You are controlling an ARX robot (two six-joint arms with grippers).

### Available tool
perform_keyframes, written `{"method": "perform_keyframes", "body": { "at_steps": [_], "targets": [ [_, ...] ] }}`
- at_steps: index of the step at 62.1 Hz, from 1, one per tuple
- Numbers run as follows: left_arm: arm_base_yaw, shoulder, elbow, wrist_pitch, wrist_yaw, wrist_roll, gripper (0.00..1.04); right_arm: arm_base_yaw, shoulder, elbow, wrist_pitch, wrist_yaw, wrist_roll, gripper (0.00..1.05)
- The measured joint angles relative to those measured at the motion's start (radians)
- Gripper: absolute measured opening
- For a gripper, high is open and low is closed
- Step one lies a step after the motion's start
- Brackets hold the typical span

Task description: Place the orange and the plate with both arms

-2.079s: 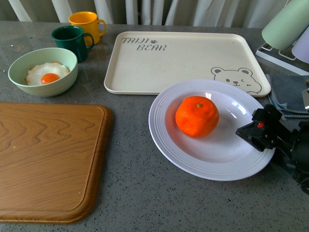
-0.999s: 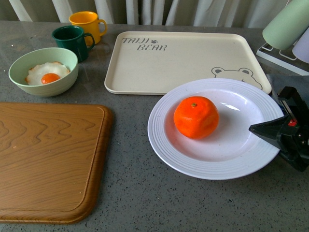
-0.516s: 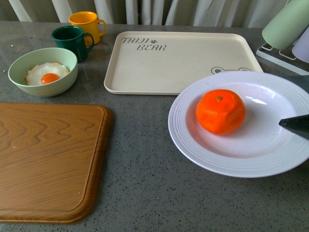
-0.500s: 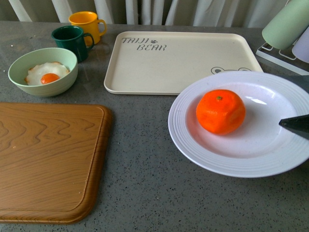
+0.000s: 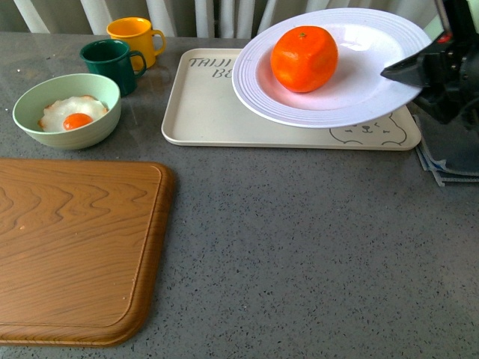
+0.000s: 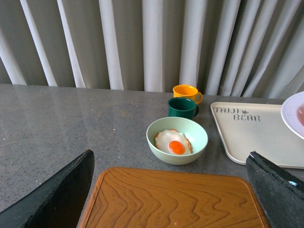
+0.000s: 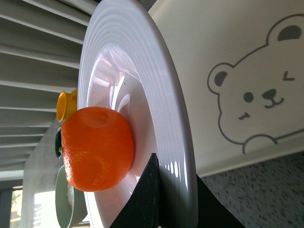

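Observation:
The white ridged plate (image 5: 352,93) hangs in the air above the cream bear tray (image 5: 217,112), tilted a little. The orange (image 5: 304,58) lies in its hollow. My right gripper (image 5: 400,73) is shut on the plate's right rim, one finger above and one below. In the right wrist view the plate (image 7: 164,118) runs edge-on between the pinching fingers of the gripper (image 7: 168,190), with the orange (image 7: 97,148) beside them. My left gripper (image 6: 171,199) is open over the wooden board (image 6: 171,199), holding nothing; it is out of the front view.
A pale green bowl (image 5: 66,110) with a fried egg, a dark green mug (image 5: 112,64) and a yellow mug (image 5: 135,37) stand at the back left. The wooden board (image 5: 75,247) fills the near left. A rack with pale cups (image 5: 445,45) and a grey cloth (image 5: 449,161) sit at the right.
The right gripper lifted the plate with the orange off the table, then carried it back and left, over the bear tray.

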Motion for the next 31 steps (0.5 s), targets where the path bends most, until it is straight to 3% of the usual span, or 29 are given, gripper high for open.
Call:
{"method": "perform_keyframes", "body": {
  "at_steps": [31],
  "targets": [
    [0.0, 0.0, 0.0, 0.0, 0.0, 0.0, 0.96, 0.078, 0.278, 0.404, -0.145, 0.072, 0.055, 0.03]
  ]
}}
